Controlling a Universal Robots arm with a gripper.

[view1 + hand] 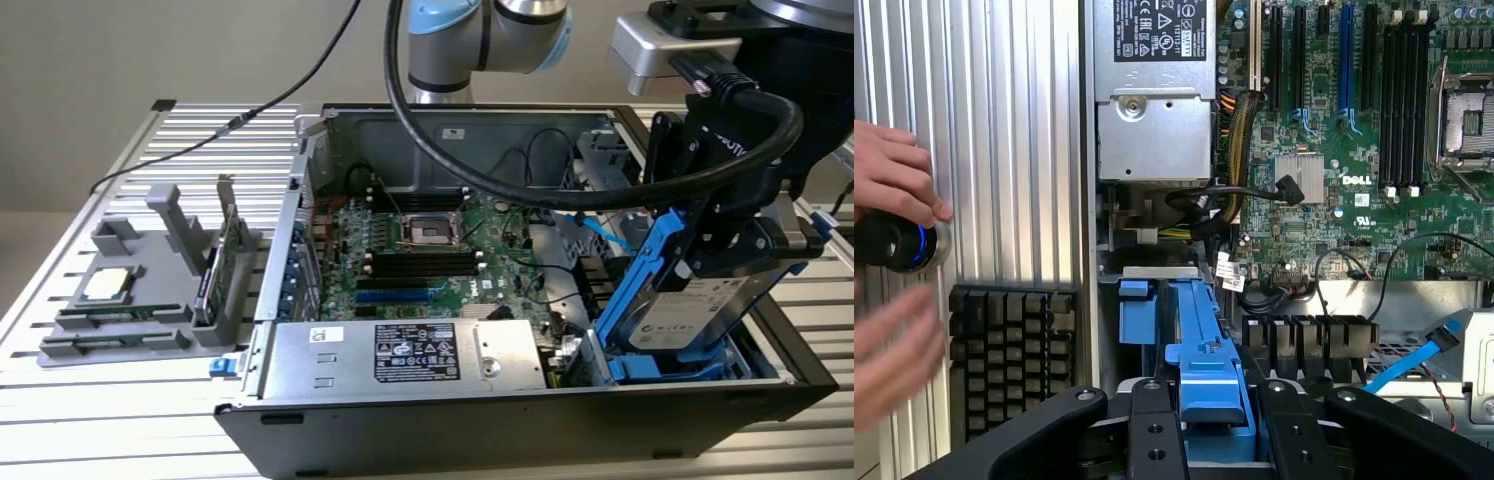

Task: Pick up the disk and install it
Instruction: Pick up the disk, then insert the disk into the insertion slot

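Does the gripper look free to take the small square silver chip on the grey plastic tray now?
Probably not: the black gripper is shut on the silver-grey hard drive in its blue bracket, far from the chip.

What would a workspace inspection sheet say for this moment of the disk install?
Surface: slatted metal table carrying an open computer case.
Job's things: the disk, in its blue carrier, tilted over the case's blue drive bay.
Clutter: grey fixture with a small square chip; keyboard.
Gripper: gripper shut on the disk.
Cables: thick black cable looping over the case; blue cable inside.
Surroundings: a person's hand at a blue-lit knob.
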